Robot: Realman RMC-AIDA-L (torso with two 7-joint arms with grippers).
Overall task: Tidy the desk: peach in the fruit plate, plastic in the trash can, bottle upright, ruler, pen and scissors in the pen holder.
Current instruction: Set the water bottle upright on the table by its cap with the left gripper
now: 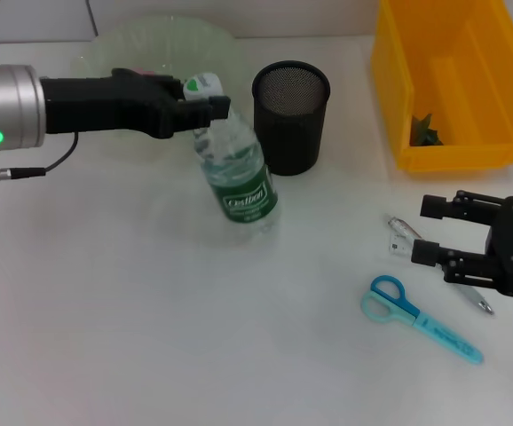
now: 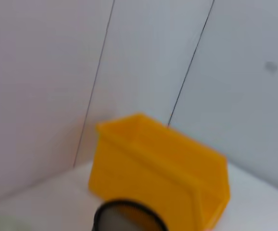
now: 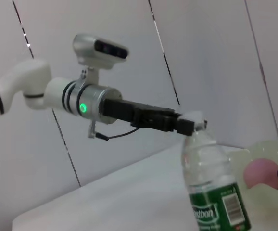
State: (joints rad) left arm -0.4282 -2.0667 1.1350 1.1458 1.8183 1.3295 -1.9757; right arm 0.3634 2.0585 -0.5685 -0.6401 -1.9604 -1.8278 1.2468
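Clear plastic bottle (image 1: pixel 237 180) is tilted at bench centre, 8 o'clock of mesh pen holder (image 1: pixel 291 115). Left tool (image 1: pixel 205 102) clenched on white cap, likely still righting it. Right tool (image 1: pixel 443 233) released, fingers spread, hovering at 4 o'clock over pen (image 1: pixel 485 303), probably next pick. Scissors (image 1: pixel 421 317) lie at its 7 o'clock. Peach (image 3: pixel 261 173) already in fruit plate (image 1: pixel 163 40).

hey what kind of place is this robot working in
Probably a lab desk staged as an office: a plain white tabletop with a black mesh pen holder, blue-handled scissors and a yellow plastic bin.
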